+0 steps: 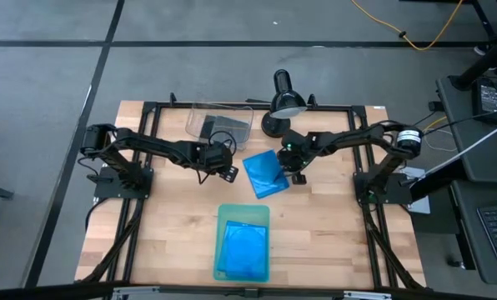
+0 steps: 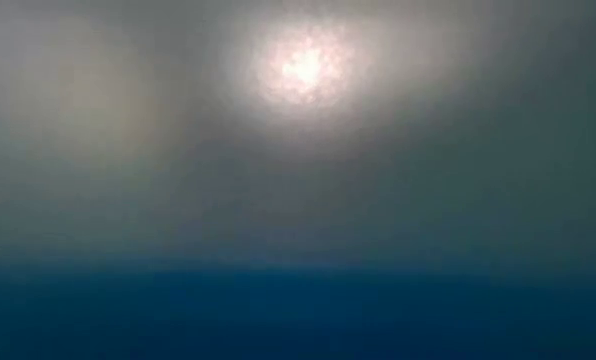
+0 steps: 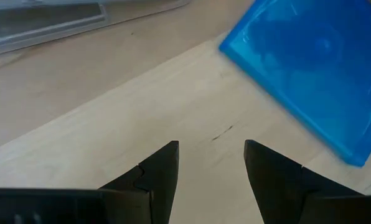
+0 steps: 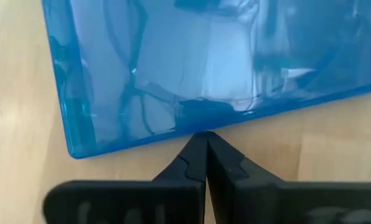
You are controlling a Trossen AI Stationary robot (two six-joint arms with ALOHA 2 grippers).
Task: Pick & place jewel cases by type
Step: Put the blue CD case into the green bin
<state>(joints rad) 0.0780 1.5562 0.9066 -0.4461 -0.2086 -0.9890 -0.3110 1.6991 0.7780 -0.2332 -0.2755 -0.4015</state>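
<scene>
Wood table (image 1: 332, 225), grey floor (image 1: 48, 75)

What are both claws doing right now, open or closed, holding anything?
Left claw: open, empty, over bare wood.
Right claw: closed, holding nothing, tips at the edge of the blue jewel case.

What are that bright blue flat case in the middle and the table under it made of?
The translucent bright-blue rectangular case looks like glossy hard plastic: in the right wrist view its surface mirrors cables and light, and the edge glows see-through. The table looks like pale wood with a smooth matt finish: faint grain lines and plank seams show, though a wood-look laminate cannot be ruled out.
</scene>
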